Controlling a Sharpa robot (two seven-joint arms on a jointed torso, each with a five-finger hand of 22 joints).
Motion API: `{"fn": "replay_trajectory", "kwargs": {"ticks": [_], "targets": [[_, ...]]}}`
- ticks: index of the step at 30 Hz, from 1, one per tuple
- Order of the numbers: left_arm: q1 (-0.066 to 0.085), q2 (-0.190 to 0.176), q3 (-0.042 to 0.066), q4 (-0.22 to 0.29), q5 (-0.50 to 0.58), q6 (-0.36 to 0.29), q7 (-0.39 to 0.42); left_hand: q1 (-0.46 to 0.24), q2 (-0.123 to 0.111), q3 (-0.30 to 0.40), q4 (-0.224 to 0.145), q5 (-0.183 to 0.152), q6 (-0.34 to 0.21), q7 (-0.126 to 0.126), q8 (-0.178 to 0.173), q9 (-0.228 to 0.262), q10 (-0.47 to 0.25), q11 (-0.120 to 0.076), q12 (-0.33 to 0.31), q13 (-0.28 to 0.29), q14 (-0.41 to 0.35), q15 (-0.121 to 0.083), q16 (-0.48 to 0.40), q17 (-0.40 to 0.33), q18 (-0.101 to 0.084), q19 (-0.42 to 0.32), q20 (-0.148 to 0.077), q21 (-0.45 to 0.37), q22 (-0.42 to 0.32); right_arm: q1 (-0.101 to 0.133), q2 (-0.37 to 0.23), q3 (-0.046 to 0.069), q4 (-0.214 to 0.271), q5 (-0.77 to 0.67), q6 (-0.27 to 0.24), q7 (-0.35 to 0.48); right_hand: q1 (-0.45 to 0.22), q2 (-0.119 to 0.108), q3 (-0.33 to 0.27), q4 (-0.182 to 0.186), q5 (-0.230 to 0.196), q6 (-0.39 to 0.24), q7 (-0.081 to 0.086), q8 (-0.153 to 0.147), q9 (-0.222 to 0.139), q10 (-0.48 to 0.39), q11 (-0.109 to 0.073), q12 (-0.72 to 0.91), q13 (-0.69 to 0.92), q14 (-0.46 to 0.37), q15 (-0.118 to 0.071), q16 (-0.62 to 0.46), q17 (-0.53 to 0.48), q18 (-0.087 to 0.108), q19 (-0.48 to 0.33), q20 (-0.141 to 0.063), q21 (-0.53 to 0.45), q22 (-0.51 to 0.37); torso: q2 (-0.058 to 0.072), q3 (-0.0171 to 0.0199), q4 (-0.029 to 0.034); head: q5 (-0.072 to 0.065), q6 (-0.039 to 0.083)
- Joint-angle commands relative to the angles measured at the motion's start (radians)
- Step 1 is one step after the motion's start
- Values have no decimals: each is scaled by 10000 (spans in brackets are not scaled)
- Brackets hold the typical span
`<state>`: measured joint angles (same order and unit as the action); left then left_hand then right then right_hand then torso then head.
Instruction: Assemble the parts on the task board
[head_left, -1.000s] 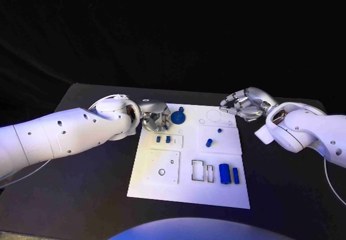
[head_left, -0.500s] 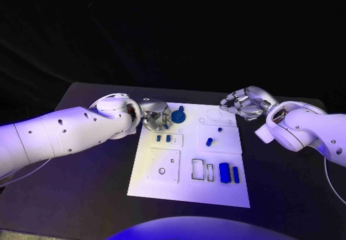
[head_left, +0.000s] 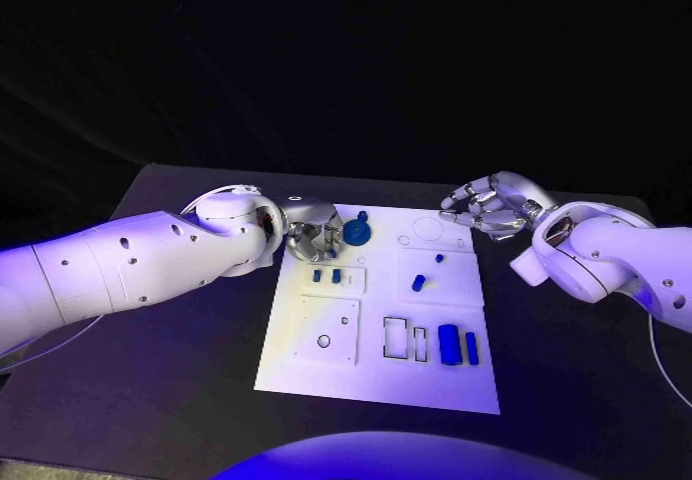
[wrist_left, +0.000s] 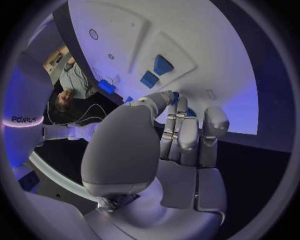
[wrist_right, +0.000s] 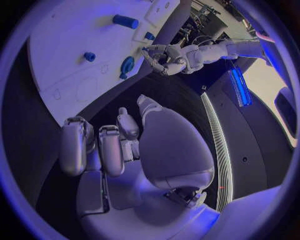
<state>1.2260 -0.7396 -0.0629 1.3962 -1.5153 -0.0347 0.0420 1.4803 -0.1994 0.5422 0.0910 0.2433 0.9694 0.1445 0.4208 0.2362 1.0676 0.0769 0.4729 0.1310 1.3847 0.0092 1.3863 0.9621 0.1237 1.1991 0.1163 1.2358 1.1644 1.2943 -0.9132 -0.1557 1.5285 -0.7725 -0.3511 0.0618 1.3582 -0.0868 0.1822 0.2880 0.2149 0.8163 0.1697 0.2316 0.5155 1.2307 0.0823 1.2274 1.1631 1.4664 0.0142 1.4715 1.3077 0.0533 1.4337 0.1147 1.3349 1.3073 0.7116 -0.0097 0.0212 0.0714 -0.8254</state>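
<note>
The white task board (head_left: 378, 380) lies in the middle of the table. A blue round disc (head_left: 356, 233) with a knob stands near its far left corner. My left hand (head_left: 310, 233) hovers just left of the disc with its fingers curled in and a small blue piece in its grasp. In the right wrist view a small gap shows between the left hand (wrist_right: 164, 59) and the disc (wrist_right: 127, 66). The left hand (wrist_left: 181, 135) hides most of the disc in its own wrist view. My right hand (head_left: 490, 208) hangs beyond the board's far right corner, fingers curled on nothing.
Two small blue blocks (head_left: 326, 276) sit in a raised plate on the board's left half. A blue piece (head_left: 418, 284) and a small peg (head_left: 438, 260) stand right of centre. A blue cylinder (head_left: 449, 346) and a bar (head_left: 470, 348) lie near the front right.
The left arm and hand have stayed beside the disc. The right hand and the parts have stayed in place.
</note>
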Motion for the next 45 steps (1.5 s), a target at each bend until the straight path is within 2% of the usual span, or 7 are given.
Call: {"fn": "replay_trajectory", "kwargs": {"ticks": [1, 13, 23, 25, 28, 40, 45], "targets": [[-16, 14, -19, -10, -222, 363, -120, -125, -1, -44, -31, -60, 66, -43, -33, 23, 51, -35, -62, 20, 39, -33, 48, 13, -64, -93, -6, -32, -2, -6, 5, 0, 16, -57, 121, 47, 10, 31, -21, -7, -39, 13, -11, 32, -10, -11, 12, -40, -7, 488, -61, -68, 523, 68, -34, -8, -26, 1127, 0, 3, -3, 16, -13], [-17, 45, -30, -39, -222, 365, -90, -180, -4, -72, -71, -88, 144, -96, -38, 61, 52, -77, -23, 99, 54, -74, 85, 81, -51, -139, -36, -85, -46, -6, 8, 0, 16, -57, 125, 51, 8, 63, -11, -9, -35, 6, -14, 40, -20, 0, 7, -50, -19, 496, -68, -79, 527, 70, -31, -17, -57, 1115, -5, -9, 7, 7, -6], [-20, 66, -58, -84, -207, 395, -81, -399, -64, -128, -86, -103, -81, -76, -341, 34, -471, -9, 72, 287, -60, -22, 80, -49, -28, -272, -24, -231, -168, -6, 9, 0, 12, -57, 123, 53, 8, 63, -11, -9, -35, 6, -14, 40, -20, 0, 7, -50, -19, 496, -68, -79, 527, 70, -31, -17, -57, 1115, -2, -15, 3, 11, 0], [-21, 63, -60, -82, -203, 366, -66, -426, -73, -143, -96, -106, -72, -80, -370, 40, -559, 0, 146, 345, -67, -10, 91, -39, -28, -276, -15, -240, -171, -6, 9, 0, 10, -57, 123, 53, 8, 63, -11, -9, -35, 6, -14, 40, -20, 0, 7, -50, -19, 496, -68, -79, 527, 70, -31, -17, -57, 1115, -2, -14, 5, 14, -5], [-23, 61, -62, -81, -178, 338, -45, -480, -35, -162, -163, -101, -14, -86, -486, 75, -884, 7, 608, 656, -84, -1, 145, -12, -28, -266, 4, -258, -164, -6, 13, 0, 8, -57, 125, 53, 8, 63, -11, -9, -35, 6, -14, 40, -20, 0, 7, -50, -19, 496, -68, -79, 527, 70, -31, -17, -57, 1115, -3, -15, 4, 14, -6], [-28, 39, -64, -78, -130, 350, -68, -614, -65, -185, -167, -98, -51, -93, -644, 102, -1306, 54, 988, 910, -193, 39, 116, -210, 6, -385, 21, -391, -282, -6, 8, 0, 5, -57, 123, 50, 8, 63, -11, -9, -35, 6, -14, 40, -20, 0, 7, -50, -19, 496, -68, -79, 527, 70, -31, -17, -57, 1115, -2, -10, 1, 18, -9], [-30, 25, -64, -75, -123, 345, -88, -706, -133, -177, -154, -97, -263, -78, -844, 72, -1612, 119, 1160, 1022, -275, 94, 87, -339, 20, -453, 48, -472, -347, -6, 4, 0, 3, -57, 121, 50, 8, 63, -11, -9, -35, 6, -14, 40, -20, 0, 7, -50, -19, 496, -68, -79, 527, 70, -31, -17, -57, 1115, -4, -11, -2, 18, -9]]}}
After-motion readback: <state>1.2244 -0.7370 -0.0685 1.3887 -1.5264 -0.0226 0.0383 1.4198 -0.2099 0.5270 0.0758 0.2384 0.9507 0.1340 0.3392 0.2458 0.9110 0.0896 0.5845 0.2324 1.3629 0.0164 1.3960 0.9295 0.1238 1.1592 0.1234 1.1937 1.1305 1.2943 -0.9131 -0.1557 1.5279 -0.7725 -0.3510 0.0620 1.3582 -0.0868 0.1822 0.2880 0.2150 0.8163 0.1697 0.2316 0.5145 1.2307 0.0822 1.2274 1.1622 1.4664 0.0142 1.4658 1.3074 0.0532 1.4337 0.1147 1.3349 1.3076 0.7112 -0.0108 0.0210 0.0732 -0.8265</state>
